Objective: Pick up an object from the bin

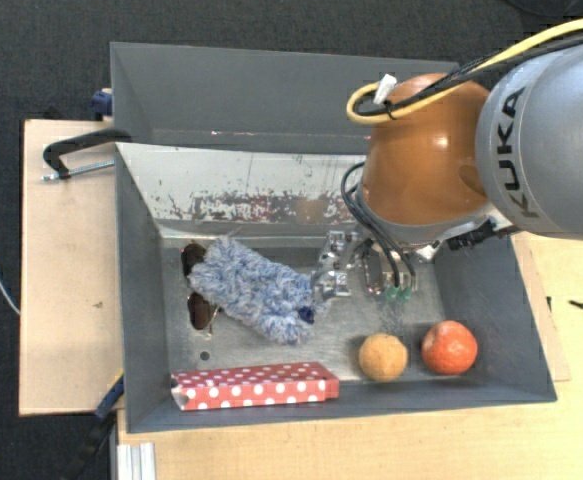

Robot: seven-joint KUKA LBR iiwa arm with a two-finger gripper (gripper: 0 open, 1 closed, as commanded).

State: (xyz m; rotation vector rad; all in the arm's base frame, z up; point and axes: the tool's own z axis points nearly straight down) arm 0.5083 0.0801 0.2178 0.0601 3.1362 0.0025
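The grey bin point(141, 298) holds a blue-and-white woolly cloth point(256, 288) in its middle and a red box with white dots point(256, 385) along the lower wall. At the lower right lie a red-orange ball point(449, 348) and a tan ball point(382, 356). Dark sunglasses point(199, 308) lie partly under the cloth. The gripper point(356, 276) hangs just beside the cloth's right end; whether it is open or closed I cannot tell.

Fluffy blue-and-white cloth point(256, 288), soft and bunched up. Lying flat in the middle of the bin point(141, 298), slanted from upper left down to lower right.
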